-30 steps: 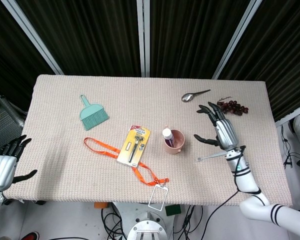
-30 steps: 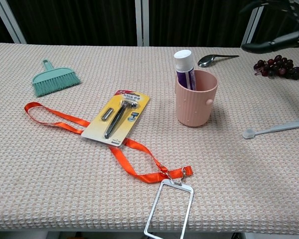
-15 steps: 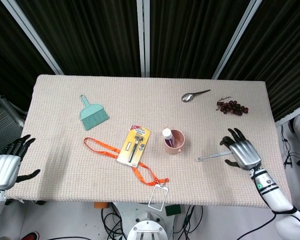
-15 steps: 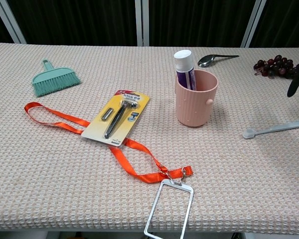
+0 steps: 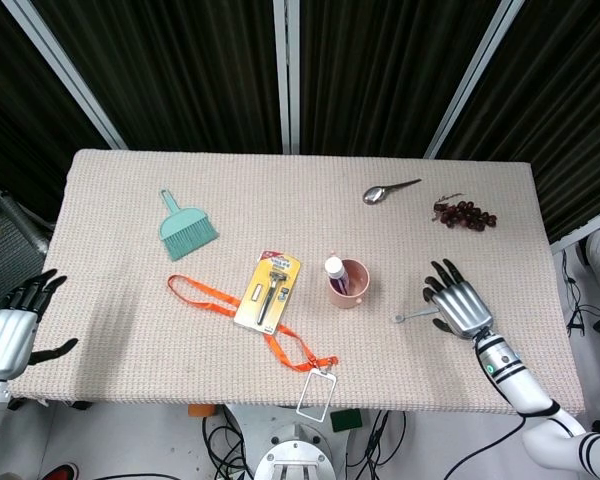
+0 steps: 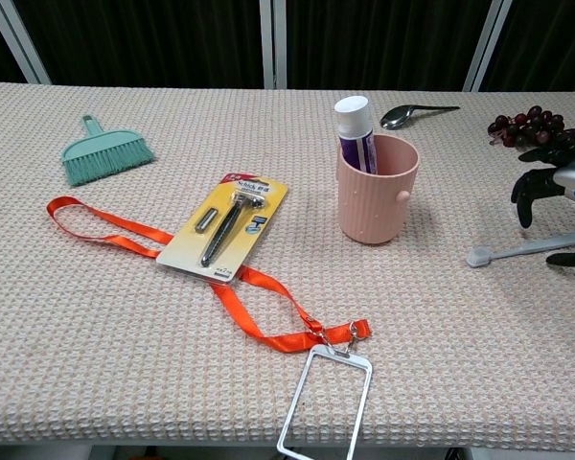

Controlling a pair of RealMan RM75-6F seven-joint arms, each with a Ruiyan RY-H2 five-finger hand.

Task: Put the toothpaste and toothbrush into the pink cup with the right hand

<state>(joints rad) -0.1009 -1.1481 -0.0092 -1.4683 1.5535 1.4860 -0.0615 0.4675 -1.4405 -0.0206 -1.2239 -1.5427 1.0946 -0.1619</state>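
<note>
The pink cup (image 5: pixel 352 285) (image 6: pixel 377 195) stands upright right of the table's middle. The toothpaste tube (image 5: pixel 335 270) (image 6: pixel 356 131) stands in it, white cap up. The grey toothbrush (image 5: pixel 412 315) (image 6: pixel 519 250) lies flat on the cloth to the cup's right, head toward the cup. My right hand (image 5: pixel 459 306) (image 6: pixel 556 185) is low over the brush handle with its fingers spread and curved down, and the thumb on the near side of the handle. It grips nothing that I can see. My left hand (image 5: pixel 10 336) hangs open off the table's left front corner.
A spoon (image 5: pixel 389 190) and dark grapes (image 5: pixel 465 213) lie at the back right. A green hand brush (image 5: pixel 185 229), a yellow razor pack (image 5: pixel 268 290) and an orange lanyard (image 5: pixel 220 305) with a clear badge holder (image 5: pixel 316 393) lie left of the cup.
My right hand has come down from near the grapes and toward me over the toothbrush handle. The brush, cup and left hand have stayed put.
</note>
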